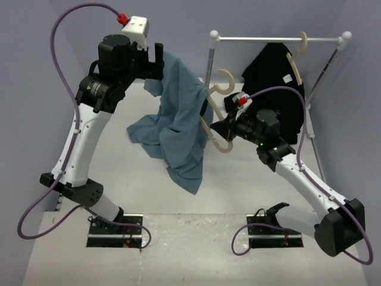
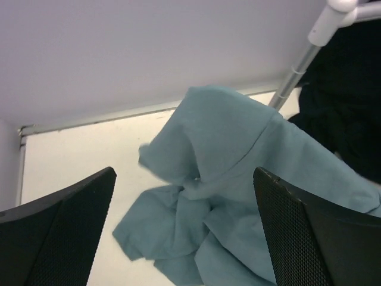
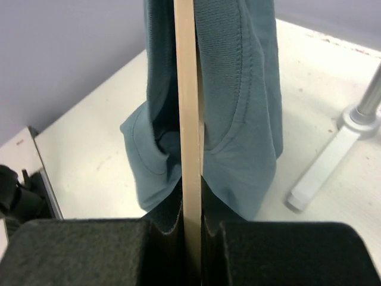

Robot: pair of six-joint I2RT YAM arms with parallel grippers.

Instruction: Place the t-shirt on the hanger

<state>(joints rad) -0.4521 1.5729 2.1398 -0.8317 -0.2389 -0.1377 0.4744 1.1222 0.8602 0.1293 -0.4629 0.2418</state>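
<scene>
Your right gripper (image 3: 191, 229) clamps the hanger (image 3: 189, 119) to support the draped t-shirt (image 2: 238, 155), while your left gripper (image 2: 184, 179) stands wide, holding nothing.

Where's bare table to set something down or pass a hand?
Free: white table near-centre, between the slate-blue cotton t-shirt and the near edge; also between left arm and shirt. Crowded: back right, where beige wooden hanger, right gripper, black garment and metal rail bunch.
</scene>
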